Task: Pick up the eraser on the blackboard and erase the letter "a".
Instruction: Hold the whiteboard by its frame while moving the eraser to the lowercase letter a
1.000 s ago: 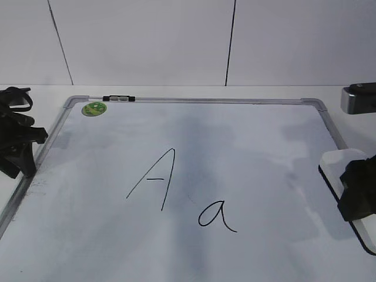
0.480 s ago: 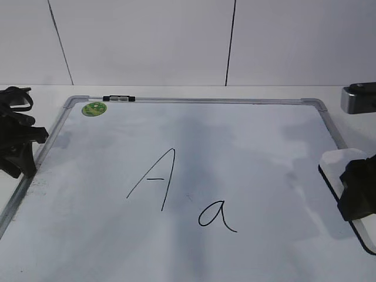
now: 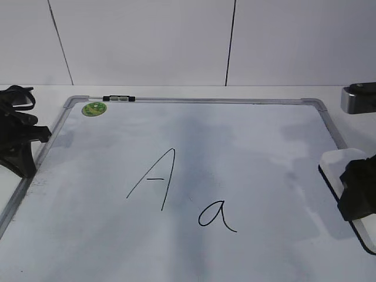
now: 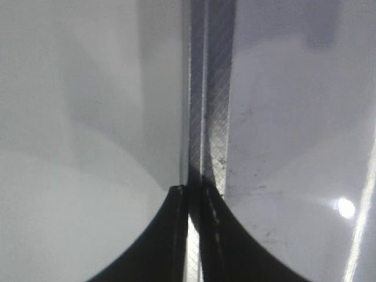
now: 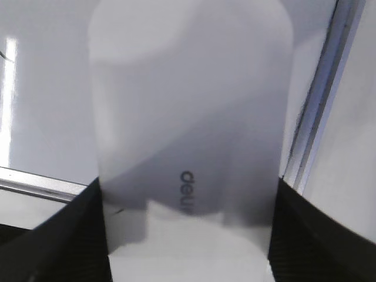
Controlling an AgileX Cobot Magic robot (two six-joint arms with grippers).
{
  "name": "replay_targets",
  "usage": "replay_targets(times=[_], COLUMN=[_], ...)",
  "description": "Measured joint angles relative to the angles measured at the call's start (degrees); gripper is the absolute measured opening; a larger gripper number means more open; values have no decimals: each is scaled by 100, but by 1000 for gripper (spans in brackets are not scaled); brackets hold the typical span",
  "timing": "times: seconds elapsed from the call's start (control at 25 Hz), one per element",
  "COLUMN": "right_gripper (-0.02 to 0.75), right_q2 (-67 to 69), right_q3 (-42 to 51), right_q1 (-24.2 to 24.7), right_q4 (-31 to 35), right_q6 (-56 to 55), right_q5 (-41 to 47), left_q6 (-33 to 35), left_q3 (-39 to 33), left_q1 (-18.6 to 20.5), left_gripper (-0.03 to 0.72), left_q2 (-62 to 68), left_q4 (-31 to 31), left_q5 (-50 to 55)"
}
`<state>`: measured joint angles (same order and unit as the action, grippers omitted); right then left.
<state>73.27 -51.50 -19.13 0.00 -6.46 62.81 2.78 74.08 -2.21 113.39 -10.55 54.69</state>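
Note:
The white eraser lies on the blackboard at its right edge, dark base down. My right gripper straddles its middle. In the right wrist view the eraser fills the space between my right gripper's two fingers, which press against its sides. The letter "a" is at the board's lower middle, well left of the eraser. My left gripper is shut and empty over the board's left frame; its fingertips are nearly together.
A capital "A" is written left of the "a". A round green magnet sits at the board's far left corner, and a small black and white clip on the far frame. The grey block at far right is part of my right arm.
My left gripper has shifted slightly up and to the right along the left frame. My right gripper has narrowed a little around the eraser, which has not moved.

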Motion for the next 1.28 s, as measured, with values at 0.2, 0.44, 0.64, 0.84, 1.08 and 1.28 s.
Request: replay_targets(times=[0.2,0.44,0.64,0.84,1.08,1.28], right_gripper=[561,561,561,561,561,561], right_q2=[39,551,1035,1583,2274,2736], right_q3=[0,-259,-720,-1179,-1886,-2364], right_q1=[0,0,-18,-293,-752,-903], right_q4=[-40,-50,-61,-131,-205,-181], right_q6=[0,0,12,12,86,200], right_q5=[0,159,300,358,481,534], left_q6=[0,0,0,0,0,0], left_q3=[0,0,0,0,0,0], left_q1=[0,0,0,0,0,0], left_gripper=[16,16,16,16,16,16], left_q2=[0,0,0,0,0,0], left_q4=[0,0,-5,-5,-5,-5], left_q5=[0,-10,-32,-35,-44,-57])
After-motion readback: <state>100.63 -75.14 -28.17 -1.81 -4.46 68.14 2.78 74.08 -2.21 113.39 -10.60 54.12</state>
